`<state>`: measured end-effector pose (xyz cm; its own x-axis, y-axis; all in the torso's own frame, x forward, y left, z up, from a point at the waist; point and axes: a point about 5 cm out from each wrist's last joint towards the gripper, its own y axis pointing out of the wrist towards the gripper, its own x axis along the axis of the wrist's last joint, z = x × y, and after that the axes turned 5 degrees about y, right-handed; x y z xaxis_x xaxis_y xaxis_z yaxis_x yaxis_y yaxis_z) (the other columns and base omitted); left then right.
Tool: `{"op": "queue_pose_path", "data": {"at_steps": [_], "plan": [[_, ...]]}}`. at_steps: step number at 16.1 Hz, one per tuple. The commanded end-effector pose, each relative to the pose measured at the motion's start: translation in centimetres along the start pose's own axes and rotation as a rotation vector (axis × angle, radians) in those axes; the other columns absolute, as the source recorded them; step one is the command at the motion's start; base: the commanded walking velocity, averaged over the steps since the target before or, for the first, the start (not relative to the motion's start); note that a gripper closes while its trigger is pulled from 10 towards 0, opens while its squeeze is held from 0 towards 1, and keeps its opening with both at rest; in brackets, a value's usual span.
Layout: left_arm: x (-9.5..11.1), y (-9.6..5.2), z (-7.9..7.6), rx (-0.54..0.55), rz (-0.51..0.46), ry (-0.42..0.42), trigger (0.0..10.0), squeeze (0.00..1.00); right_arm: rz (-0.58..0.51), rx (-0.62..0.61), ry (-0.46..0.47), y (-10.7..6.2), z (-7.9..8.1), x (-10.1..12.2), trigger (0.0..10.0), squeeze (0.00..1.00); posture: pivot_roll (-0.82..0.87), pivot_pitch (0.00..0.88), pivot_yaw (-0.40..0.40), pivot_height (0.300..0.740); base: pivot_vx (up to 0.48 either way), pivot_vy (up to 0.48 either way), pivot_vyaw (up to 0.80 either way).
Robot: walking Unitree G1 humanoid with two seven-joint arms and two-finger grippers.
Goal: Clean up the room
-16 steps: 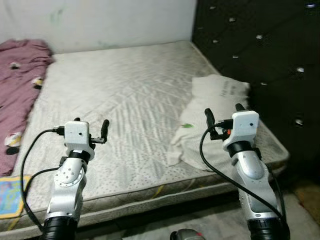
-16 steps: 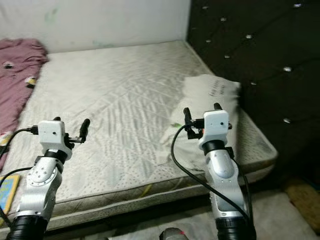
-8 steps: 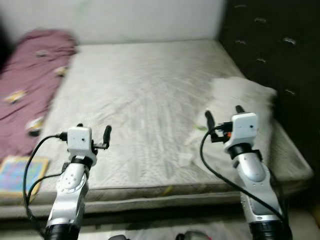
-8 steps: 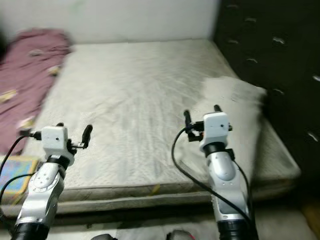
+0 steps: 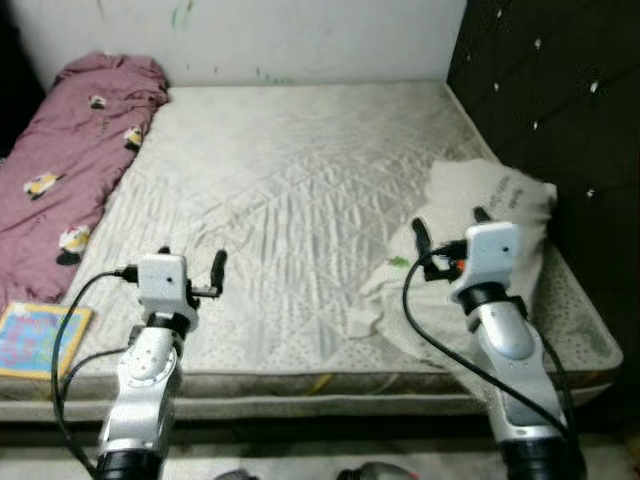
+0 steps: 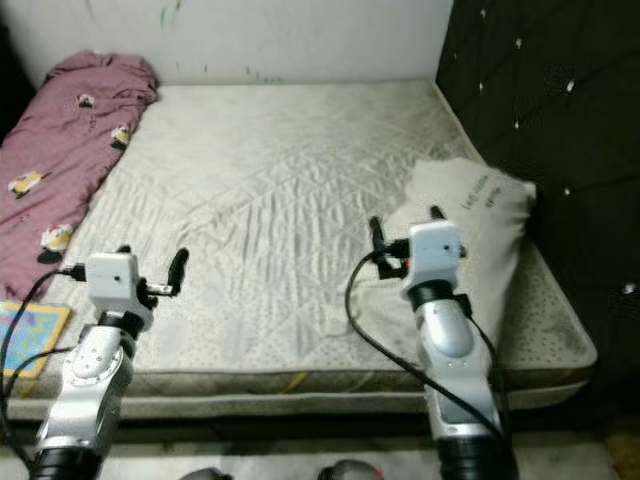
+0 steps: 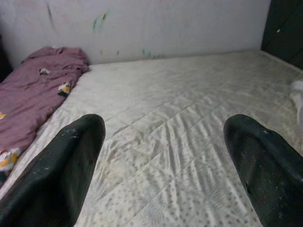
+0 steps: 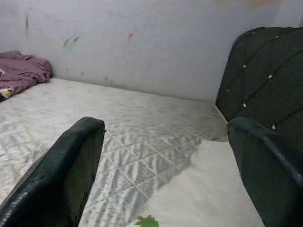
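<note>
Now facing the mattress, surveying.
I'm holding left gripper and right gripper spread, empty; pillow lying at two o'clock.

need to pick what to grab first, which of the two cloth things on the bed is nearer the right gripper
The white pillowcase, crumpled by the dark headboard, right beside the right gripper. The maroon blanket lies along the far opposite edge, on the left gripper's side.

Head pair downward—wrists across mattress.
</note>
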<state>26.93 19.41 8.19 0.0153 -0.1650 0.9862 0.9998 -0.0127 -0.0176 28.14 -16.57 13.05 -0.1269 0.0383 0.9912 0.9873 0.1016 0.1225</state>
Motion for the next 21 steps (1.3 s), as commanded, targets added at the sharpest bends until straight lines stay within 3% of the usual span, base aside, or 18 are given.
{"op": "queue_pose_path", "data": {"at_steps": [1,10,18,21], "plan": [[0.1,0.01,0.26,0.007,0.001,-0.001,10.0,0.0,-0.009,0.014,0.017,0.11,0.27,0.18,10.0,0.0,-0.08,0.0,0.018,0.74,0.0,-0.319,0.0],[0.09,0.05,0.06,0.002,0.002,-0.006,10.0,0.0,-0.005,0.019,0.008,0.16,0.17,0.09,10.0,0.0,-0.07,0.0,0.012,0.74,0.0,-0.32,0.0],[0.34,0.04,0.01,-0.017,-0.019,-0.025,10.0,0.0,-0.005,0.022,0.006,0.17,0.16,0.13,10.0,0.0,-0.08,0.0,0.012,0.74,0.0,0.0,0.0],[0.43,-0.04,-0.04,-0.029,-0.025,-0.03,10.0,0.0,-0.005,0.017,0.011,0.17,0.02,0.13,10.0,0.0,-0.08,0.0,0.013,0.74,0.277,0.0,0.0]]}}
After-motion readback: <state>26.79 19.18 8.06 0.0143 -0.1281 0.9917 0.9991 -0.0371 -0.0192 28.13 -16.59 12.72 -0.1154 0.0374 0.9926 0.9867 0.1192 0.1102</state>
